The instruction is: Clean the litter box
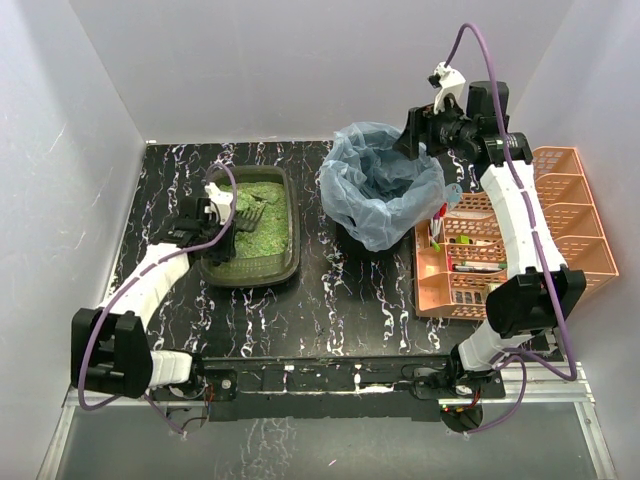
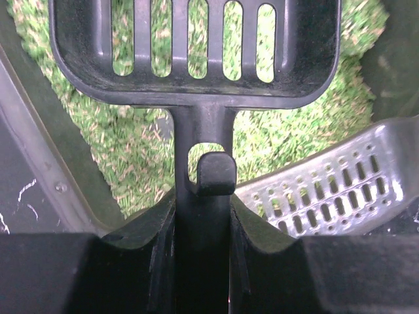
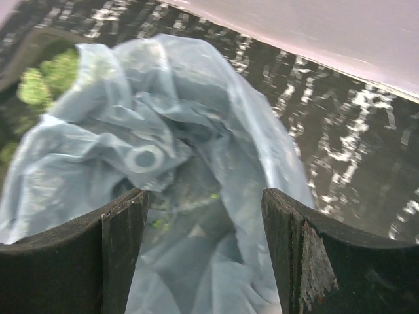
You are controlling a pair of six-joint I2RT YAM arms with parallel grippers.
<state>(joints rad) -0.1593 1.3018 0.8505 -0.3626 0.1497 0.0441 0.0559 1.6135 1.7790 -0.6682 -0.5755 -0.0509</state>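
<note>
The left claw (image 2: 203, 216) is clamped on the handle of a black slotted plastic scoop (image 2: 196, 91). The scoop's head hangs over green granular litter (image 2: 131, 150) inside the shallow dark olive-green plastic litter box (image 1: 250, 277), which sits on the left of the black marbled desk (image 1: 340, 300).

The right claw (image 3: 204, 248) is spread open with nothing between its fingers. It hovers at the far right above the round bin lined with a translucent blue bag (image 1: 375, 235).

The step in hand looks like sifting. The next move probably calls for dipping the scoop's head and raking it through the litter.

No clumps can be made out in the litter. A grey perforated piece (image 2: 327, 190) beside the handle is cut off and unidentifiable, and the bin's inside is blurred.
</note>
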